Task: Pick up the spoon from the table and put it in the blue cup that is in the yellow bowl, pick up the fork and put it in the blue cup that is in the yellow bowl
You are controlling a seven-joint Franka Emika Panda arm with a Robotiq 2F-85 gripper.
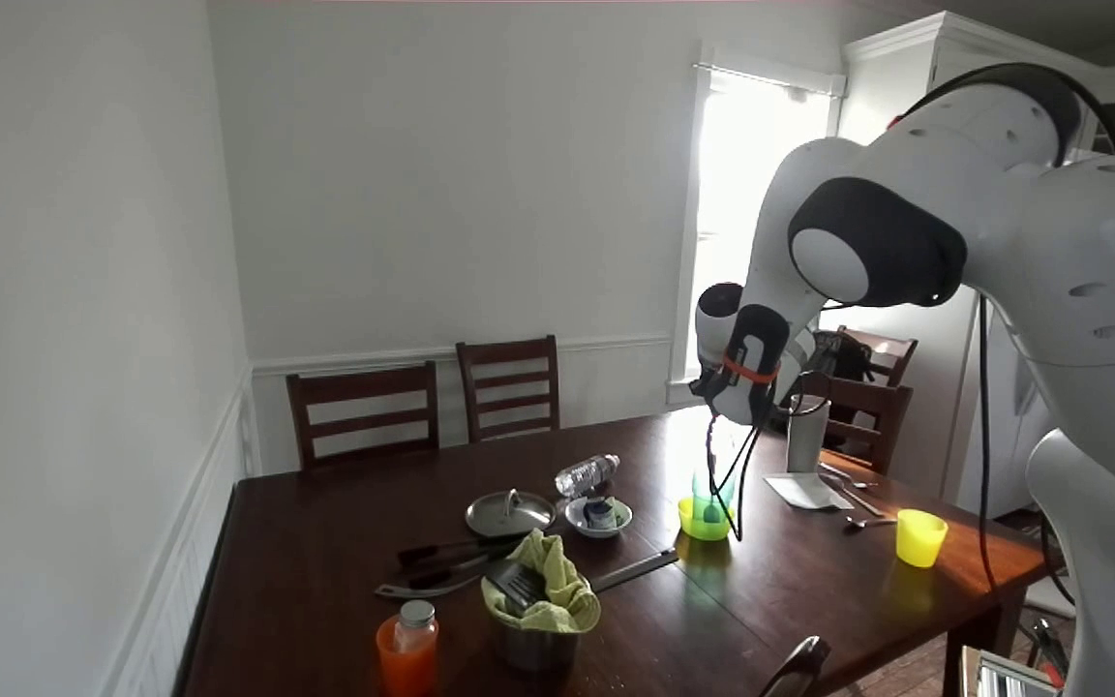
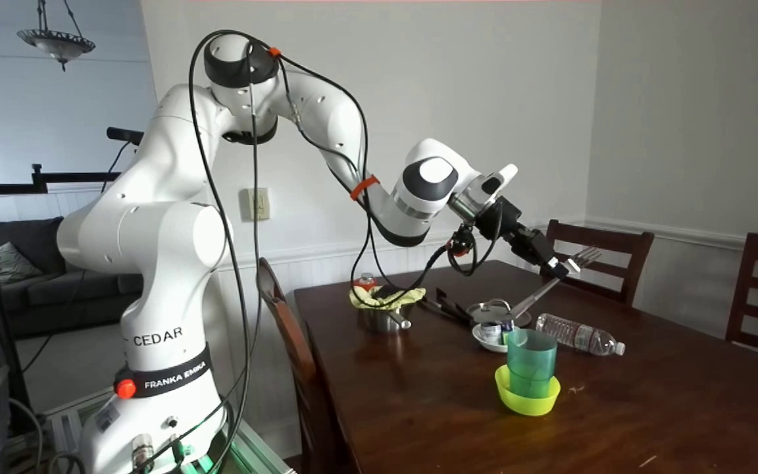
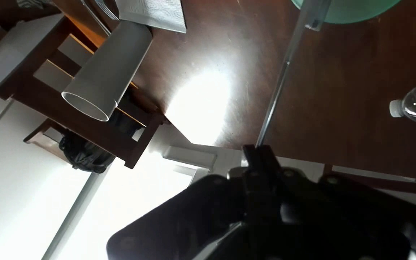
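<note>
Fork (image 2: 540, 293), clamped between tips of the pincer (image 2: 559, 268), tines above (angled upward), handle slanting down below

The fork (image 2: 540, 293), metal with a long handle, is held in the air at a slant, prongs up and handle end low. In the wrist view that end crosses the rim of the blue cup (image 2: 531, 362) (in an exterior view the two look apart). The cup, blue-green and see-through, stands upright inside the yellow bowl (image 2: 527, 403), which is bright yellow-green and rests on the table (image 2: 649, 408). Elsewhere on it lies what looks like a spoon (image 1: 867, 524), too small to be sure.
</note>
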